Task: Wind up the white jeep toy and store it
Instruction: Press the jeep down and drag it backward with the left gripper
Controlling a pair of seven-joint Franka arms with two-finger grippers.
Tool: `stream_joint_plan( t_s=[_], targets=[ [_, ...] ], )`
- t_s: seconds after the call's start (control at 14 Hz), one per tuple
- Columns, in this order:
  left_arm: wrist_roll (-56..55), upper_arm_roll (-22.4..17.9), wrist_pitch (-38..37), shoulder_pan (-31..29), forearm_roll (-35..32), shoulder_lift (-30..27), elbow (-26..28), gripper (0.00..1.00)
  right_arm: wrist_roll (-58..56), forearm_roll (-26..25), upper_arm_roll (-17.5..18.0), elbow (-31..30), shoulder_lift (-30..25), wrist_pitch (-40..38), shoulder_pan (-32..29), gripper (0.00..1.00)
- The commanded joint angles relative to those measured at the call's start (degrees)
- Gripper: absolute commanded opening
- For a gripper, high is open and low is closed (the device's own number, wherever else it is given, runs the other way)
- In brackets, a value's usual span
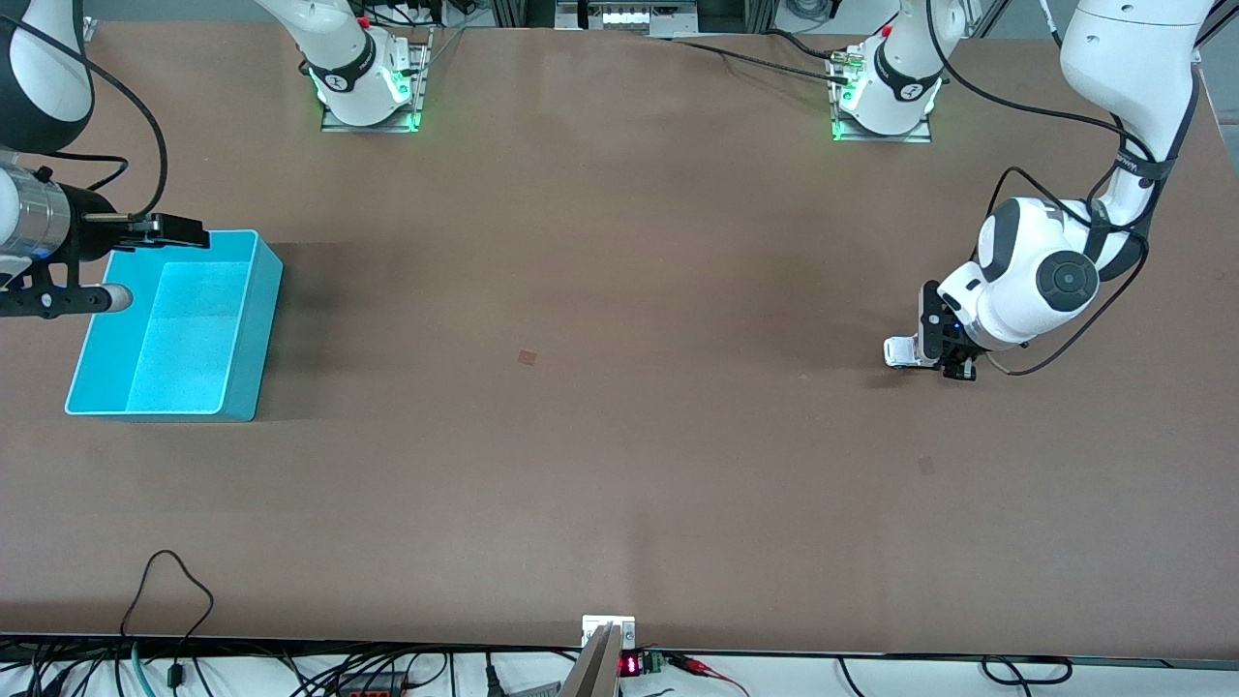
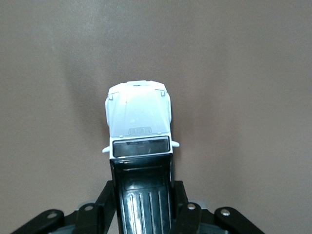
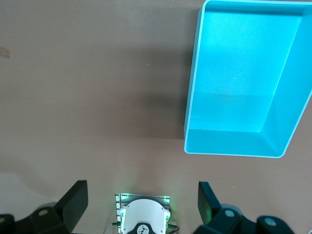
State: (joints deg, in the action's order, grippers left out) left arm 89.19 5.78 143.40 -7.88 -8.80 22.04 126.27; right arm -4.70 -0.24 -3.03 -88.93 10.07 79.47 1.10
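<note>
Brown laminate forms the tabletop (image 1: 619,436), seen in the front view with both arm bases along its upper edge. Toward the left arm's end, the left claw (image 1: 920,353) is down at the surface, its two dark fingers clamped on the white jeep toy (image 1: 900,350), whose white nose projects from the fingers toward the middle of the tabletop; the toy sits at tabletop level, though contact of its wheels with the surface cannot be judged. Toward the right arm's end stands a cyan bin (image 1: 247,334), well apart from the toy, with nothing visible inside it. The right claw (image 1: 145,261) hangs over the bin's rim at the edge of the frame, its fingers spread apart and holding nothing; this arm waits. In the left wrist view, the white jeep toy (image 2: 140,117) appears from above: white bonnet, dark windscreen and black ribbed roof panel, with the black fingers (image 2: 105,204) pressed against both sides of the rear body. In the right wrist view, the two black fingertips (image 3: 73,200) stand wide apart over bare tabletop (image 3: 87,87), the cyan bin (image 3: 192,97) lies open and upright below, and the right arm's base (image 3: 144,222) shows between the fingertips.
</note>
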Motion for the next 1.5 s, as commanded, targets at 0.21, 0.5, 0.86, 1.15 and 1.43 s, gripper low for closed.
stream_joint_plan(
  t_s=[0.21,0.5,0.86,1.15,1.43],
  targets=[
    [0.3,0.0,0.7,-0.6,-0.9,-1.1,1.3,0.33,-0.2,0.2,0.1,0.2,0.3,-0.8,-1.0,1.0],
    [0.2,0.0,0.8,-0.6,-0.8,0.1,1.2,0.32,-0.2,0.2,0.1,0.3,0.4,-0.8,-1.2,1.0],
    [0.3,0.0,0.7,-0.6,-0.9,1.0,1.0,0.29,-0.2,0.2,0.1,0.3,0.4,-0.8,-1.3,1.0],
    [0.2,-0.4,0.7,-1.1,-1.0,1.3,0.9,0.27,-0.2,0.2,0.1,0.3,0.4,-0.8,-1.3,1.0],
    [-0.3,-0.4,0.7,-1.5,-0.9,2.7,0.6,0.26,-0.2,0.2,0.1,0.3,0.4,-0.9,-1.3,1.0]
  ],
)
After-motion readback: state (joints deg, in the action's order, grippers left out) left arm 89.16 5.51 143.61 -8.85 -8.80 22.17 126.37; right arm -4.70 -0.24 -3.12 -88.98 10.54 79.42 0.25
